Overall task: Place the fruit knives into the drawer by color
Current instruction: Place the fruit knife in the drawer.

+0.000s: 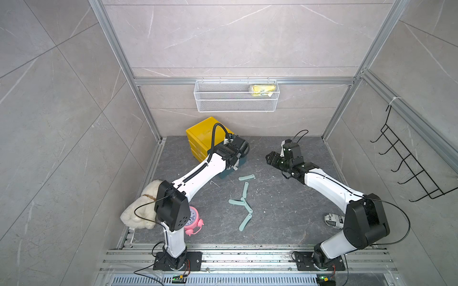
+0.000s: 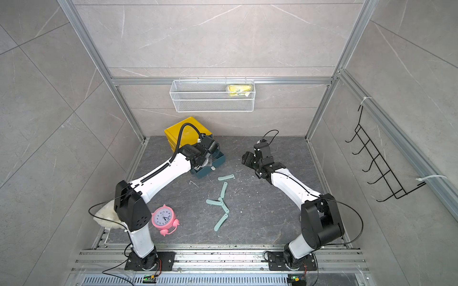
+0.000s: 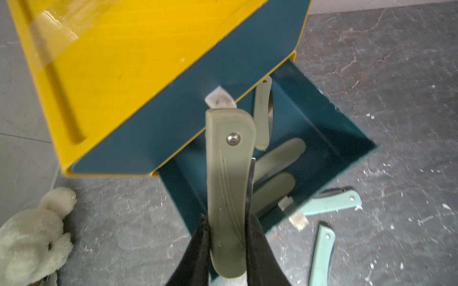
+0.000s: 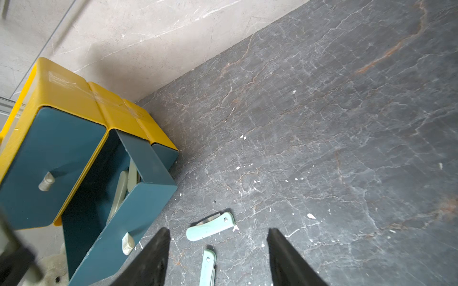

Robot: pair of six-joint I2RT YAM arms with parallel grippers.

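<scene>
Deposit step: left gripper [image 3: 227,219] pinches a grey-green knife [image 3: 230,173] over the open drawer [image 3: 347,128], which holds matching knives [image 3: 280,153]. Next move: lower, then release. Right gripper [image 4: 218,231] is spread and empty above mint knives [image 1: 245,188].

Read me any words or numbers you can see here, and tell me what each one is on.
"ex": on the white object with black print; the rest is hidden or blurred.
Pink alarm clock: dial numerals too small to read.
Yellow packet in the wire basket: print blurred.
</scene>
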